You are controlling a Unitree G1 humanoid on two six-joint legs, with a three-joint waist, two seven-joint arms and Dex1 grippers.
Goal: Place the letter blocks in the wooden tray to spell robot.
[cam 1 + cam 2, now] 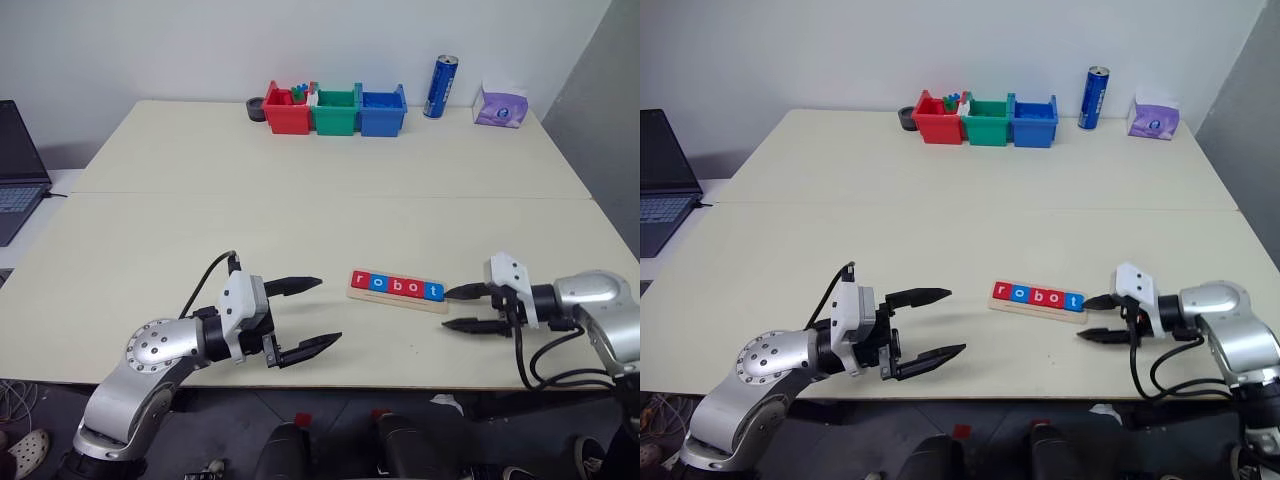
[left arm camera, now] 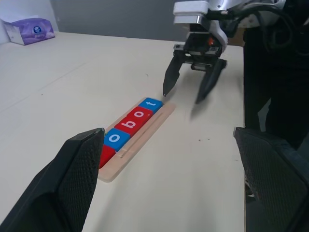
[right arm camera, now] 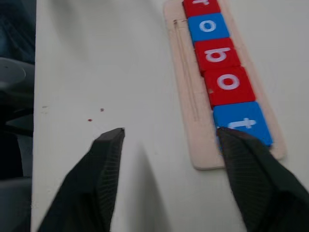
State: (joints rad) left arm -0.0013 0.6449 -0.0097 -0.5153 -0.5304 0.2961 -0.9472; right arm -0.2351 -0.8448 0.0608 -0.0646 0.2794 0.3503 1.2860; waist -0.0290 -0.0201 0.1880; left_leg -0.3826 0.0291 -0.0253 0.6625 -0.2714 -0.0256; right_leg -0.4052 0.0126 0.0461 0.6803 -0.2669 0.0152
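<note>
The spelling looks finished: five letter blocks [image 1: 396, 286] lie in a row in the wooden tray [image 1: 398, 298], reading r, o, b, o, t, so little seems left beyond drawing the arms clear. The tray sits flat on the pale worktop [image 1: 300, 200], near its front edge, between the two arms. The tiles alternate in colour as red, blue, red, red, blue, each with a white lowercase letter, and they sit edge to edge along the far side of the slim board, leaving a bare strip with a thin groove line along the near side. The right pincer [image 1: 466, 308] hovers just beside the tray's t end, fingers spread and holding nothing. The left pincer [image 1: 308, 316] stands wide open and empty, well apart from the tray's r end.
</note>
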